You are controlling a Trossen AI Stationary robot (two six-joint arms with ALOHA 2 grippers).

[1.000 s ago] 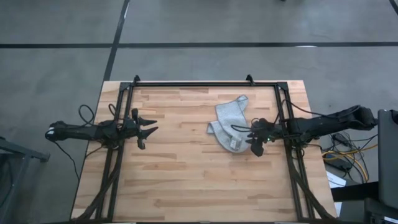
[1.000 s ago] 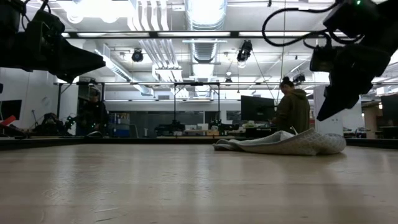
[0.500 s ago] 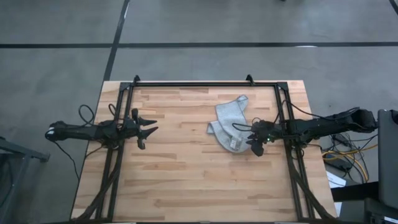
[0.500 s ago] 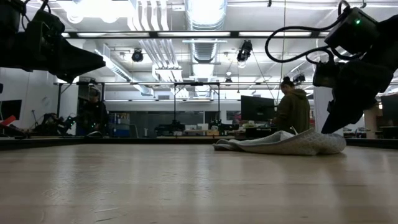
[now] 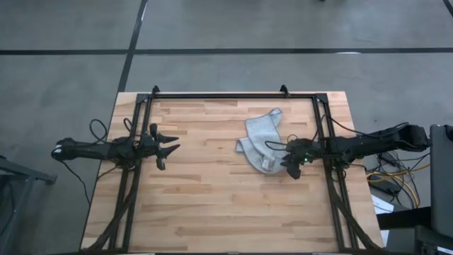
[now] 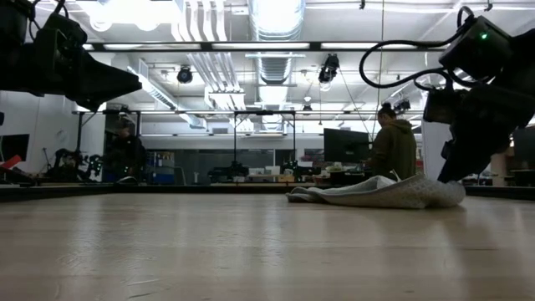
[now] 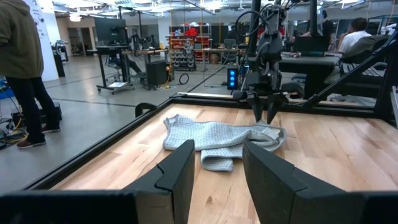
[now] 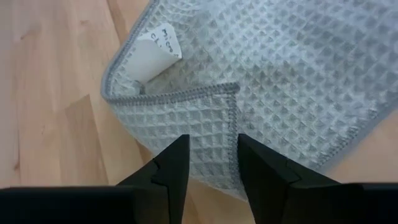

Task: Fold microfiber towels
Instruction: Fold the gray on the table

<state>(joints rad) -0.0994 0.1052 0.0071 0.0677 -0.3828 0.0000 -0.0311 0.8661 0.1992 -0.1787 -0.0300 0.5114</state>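
One crumpled grey towel (image 5: 259,141) lies between two open pincers.

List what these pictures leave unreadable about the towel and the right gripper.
- Tag print: right wrist view, the tag curls, so only part shows.
- Towel underside layers: high view, hidden by its own folds.
- Right gripper tips: low view, behind the towel's hump.
- Contact between right gripper and towel: too small in high view.

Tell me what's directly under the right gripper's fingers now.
The crumpled microfiber towel lies under the open right gripper: a folded-over hemmed corner, white tag beside it. Whatever lies beneath the cloth's folds is hidden.
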